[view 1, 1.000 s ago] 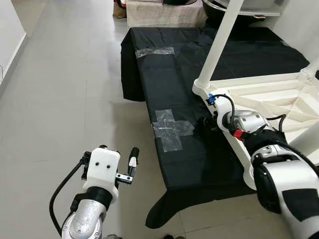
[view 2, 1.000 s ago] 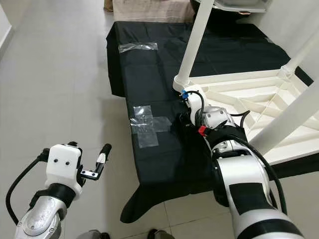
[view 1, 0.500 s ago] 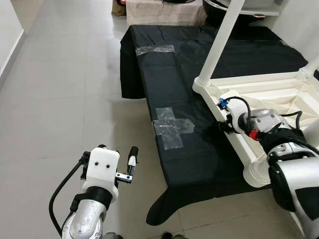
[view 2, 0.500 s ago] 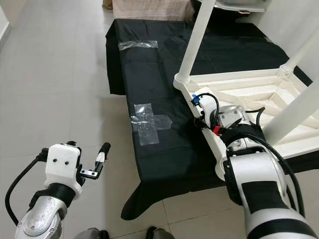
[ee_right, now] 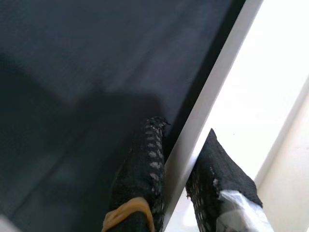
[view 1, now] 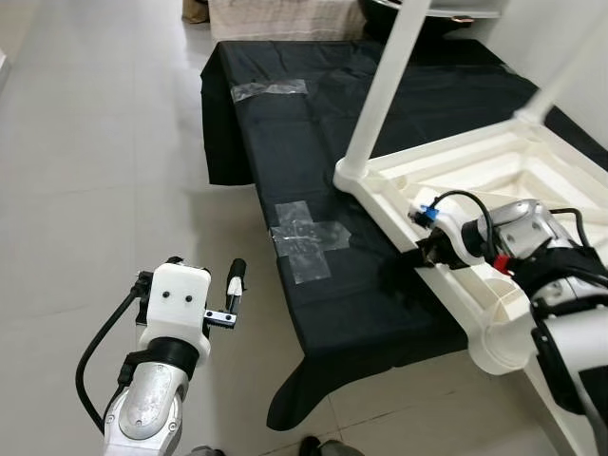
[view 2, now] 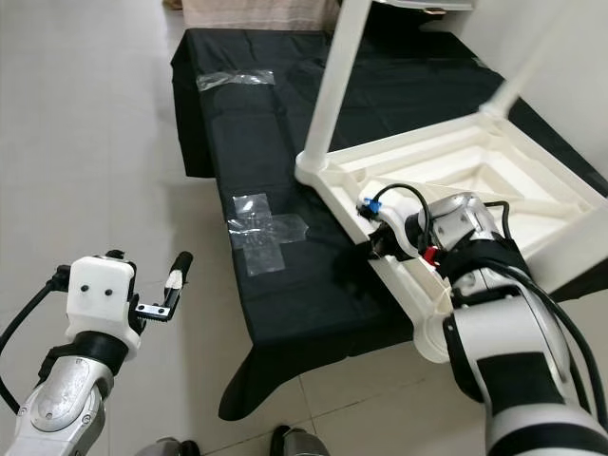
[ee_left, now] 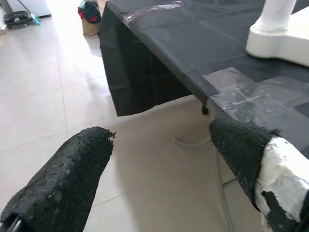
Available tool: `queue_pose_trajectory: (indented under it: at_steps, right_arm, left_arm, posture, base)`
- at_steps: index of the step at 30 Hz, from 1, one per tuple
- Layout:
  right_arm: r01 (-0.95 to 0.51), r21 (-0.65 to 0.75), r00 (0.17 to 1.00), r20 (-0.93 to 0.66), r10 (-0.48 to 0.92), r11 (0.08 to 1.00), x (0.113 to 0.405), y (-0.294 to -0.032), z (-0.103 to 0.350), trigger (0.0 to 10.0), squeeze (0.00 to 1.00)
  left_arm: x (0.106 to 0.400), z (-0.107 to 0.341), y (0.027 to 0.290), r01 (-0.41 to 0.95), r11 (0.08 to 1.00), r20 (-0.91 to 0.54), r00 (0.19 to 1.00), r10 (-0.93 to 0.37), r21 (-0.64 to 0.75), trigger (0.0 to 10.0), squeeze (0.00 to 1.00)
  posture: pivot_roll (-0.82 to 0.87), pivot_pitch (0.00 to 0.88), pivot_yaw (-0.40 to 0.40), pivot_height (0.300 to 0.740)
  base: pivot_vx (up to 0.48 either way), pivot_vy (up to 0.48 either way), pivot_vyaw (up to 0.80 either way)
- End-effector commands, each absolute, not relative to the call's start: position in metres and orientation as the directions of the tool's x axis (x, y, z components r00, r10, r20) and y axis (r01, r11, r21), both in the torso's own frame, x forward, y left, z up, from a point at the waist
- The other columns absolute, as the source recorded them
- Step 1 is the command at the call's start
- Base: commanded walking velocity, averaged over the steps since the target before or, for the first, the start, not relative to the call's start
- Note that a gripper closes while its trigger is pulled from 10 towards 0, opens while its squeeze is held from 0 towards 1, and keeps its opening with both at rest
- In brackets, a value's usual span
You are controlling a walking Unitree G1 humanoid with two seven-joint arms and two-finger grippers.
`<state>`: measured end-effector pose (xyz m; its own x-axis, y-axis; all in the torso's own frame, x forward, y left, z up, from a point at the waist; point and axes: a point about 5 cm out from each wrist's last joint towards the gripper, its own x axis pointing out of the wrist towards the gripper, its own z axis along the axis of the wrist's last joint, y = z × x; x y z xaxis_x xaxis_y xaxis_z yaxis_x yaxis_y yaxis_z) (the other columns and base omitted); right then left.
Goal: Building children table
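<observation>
Pinching the thin white rim of the upturned children's table [view 1: 494,180], the right gripper [ee_right: 179,166] has one black finger on the outer side of the edge and one on the inner. That table lies upside down on a black cloth [view 1: 313,123] patched with clear tape [view 1: 306,237], its legs [view 1: 385,81] pointing up. Off to the left, over the tiled floor [view 1: 104,171], the left gripper [ee_left: 159,159] hangs with fingers spread, holding nothing.

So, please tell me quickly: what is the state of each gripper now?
Left gripper: open, holding nothing, above the floor.
Right gripper: shut on the edge of the white table.
</observation>
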<state>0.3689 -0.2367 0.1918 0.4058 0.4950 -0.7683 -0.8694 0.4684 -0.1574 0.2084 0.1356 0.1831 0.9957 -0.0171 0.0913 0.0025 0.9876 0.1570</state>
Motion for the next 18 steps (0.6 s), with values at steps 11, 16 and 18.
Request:
queue_pose_trajectory:
  at_steps: [11, 16, 18]
  right_arm:
    - [-0.977, -0.065, -0.037, -0.886, 0.461, -0.203, 0.323, -0.240, 0.168, 0.0, 0.00]
    - [-0.937, -0.225, 0.184, -0.968, 0.170, -0.268, 0.337, -0.265, 0.177, 0.0, 0.00]
    - [-0.894, -0.340, 0.342, -0.939, 0.046, -0.290, 0.347, -0.275, 0.185, 0.0, 0.00]
  left_arm:
    - [0.212, 0.178, 0.133, 0.020, 0.986, 0.076, 0.997, -0.033, 0.164, 10.0, 0.00]
    - [0.213, 0.178, 0.131, 0.029, 0.986, 0.074, 0.996, -0.041, 0.161, 10.0, 0.00]
    - [0.213, 0.178, 0.130, 0.029, 0.987, 0.074, 0.996, -0.041, 0.159, 10.0, 0.00]
  posture:
    - [0.04, 0.175, -0.113, 0.740]
    - [0.04, 0.168, -0.116, 0.740]
    - [0.04, 0.168, -0.116, 0.740]
  base:
    - [0.000, 0.000, 0.00]
    - [0.000, 0.000, 0.00]
    - [0.000, 0.000, 0.00]
